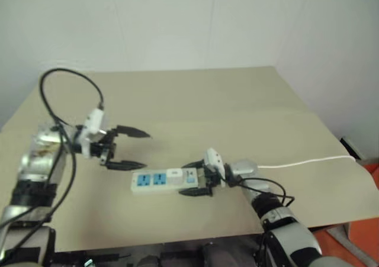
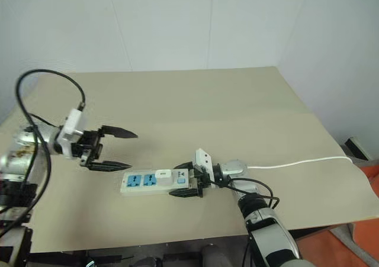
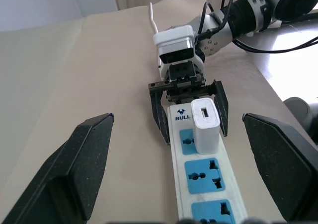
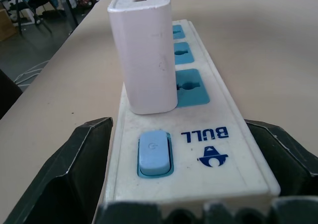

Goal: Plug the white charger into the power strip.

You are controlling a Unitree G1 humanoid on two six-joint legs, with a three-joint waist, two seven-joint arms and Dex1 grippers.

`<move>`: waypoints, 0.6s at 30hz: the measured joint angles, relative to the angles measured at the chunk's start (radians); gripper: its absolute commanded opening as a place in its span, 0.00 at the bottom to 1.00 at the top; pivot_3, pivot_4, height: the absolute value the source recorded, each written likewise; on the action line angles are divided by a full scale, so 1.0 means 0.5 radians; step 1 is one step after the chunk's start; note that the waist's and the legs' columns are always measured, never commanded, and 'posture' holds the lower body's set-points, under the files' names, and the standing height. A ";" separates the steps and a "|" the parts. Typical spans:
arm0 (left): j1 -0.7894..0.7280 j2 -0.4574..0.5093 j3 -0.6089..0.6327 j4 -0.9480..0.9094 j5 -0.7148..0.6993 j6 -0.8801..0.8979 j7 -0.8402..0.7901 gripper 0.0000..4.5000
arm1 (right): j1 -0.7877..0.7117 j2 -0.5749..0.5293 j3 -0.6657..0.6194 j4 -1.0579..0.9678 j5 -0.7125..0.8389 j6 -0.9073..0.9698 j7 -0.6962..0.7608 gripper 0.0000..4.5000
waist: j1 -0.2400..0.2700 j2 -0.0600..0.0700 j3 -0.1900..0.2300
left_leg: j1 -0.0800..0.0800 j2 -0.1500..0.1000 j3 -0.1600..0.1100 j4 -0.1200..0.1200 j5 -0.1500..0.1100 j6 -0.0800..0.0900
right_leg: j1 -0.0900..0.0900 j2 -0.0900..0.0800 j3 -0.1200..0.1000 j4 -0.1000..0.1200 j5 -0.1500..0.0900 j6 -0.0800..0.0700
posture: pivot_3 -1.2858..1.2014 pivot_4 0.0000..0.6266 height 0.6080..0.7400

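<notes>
The power strip, a long white bar with blue sockets, lies flat on the tan table near its front edge. The white charger stands upright in the socket nearest the strip's blue switch. My right gripper is open and straddles the switch end of the strip, one black finger along each long side. My left gripper hangs open and empty above the table, to the left of the strip's far end and apart from it.
The strip's thin white cord runs right to the table edge. The tan table stretches back to a white wall. A black cable loop rises from my left wrist. Something orange lies beyond the right edge.
</notes>
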 measured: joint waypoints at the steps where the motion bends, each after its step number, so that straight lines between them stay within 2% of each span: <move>1: 0.037 0.026 0.011 -0.021 0.002 0.008 0.012 1.00 | 0.015 -0.011 0.005 -0.035 0.000 0.008 -0.001 0.99 | 0.001 0.000 0.001 | 0.000 0.000 0.000 0.000 0.000 0.000 | -0.001 0.000 0.000 0.000 0.000 0.000 | 0.52 0.24 1.00; 4: 0.169 0.093 0.107 -0.095 0.004 0.015 0.099 1.00 | 0.098 -0.093 0.007 -0.203 0.012 0.084 0.003 0.99 | 0.012 0.000 0.003 | -0.004 0.000 0.000 0.000 0.000 0.000 | -0.004 -0.001 -0.001 0.000 0.000 0.000 | 0.52 0.24 1.00; 10: 0.577 0.242 0.475 -0.339 -0.057 0.138 0.263 1.00 | 0.319 -0.418 -0.113 -0.730 0.164 0.295 -0.040 0.99 | 0.045 -0.002 0.017 | -0.008 -0.001 0.004 0.000 0.000 0.000 | -0.008 -0.007 -0.002 -0.001 0.000 0.000 | 0.52 0.24 1.00; 14: 0.894 0.264 0.775 -0.523 -0.116 0.232 0.344 1.00 | 0.411 -0.622 -0.224 -1.032 0.289 0.439 -0.081 0.99 | 0.059 -0.003 0.022 | -0.006 -0.001 0.006 0.000 0.000 0.000 | -0.008 -0.009 -0.003 -0.002 -0.001 -0.001 | 0.52 0.24 1.00; 18: 1.178 0.263 1.049 -0.737 -0.172 0.351 0.439 1.00 | 0.479 -0.827 -0.367 -1.137 0.377 0.531 -0.107 0.99 | 0.072 -0.005 0.024 | -0.006 -0.001 0.009 0.000 0.000 0.000 | -0.008 -0.010 -0.002 -0.003 -0.001 -0.001 | 0.52 0.24 1.00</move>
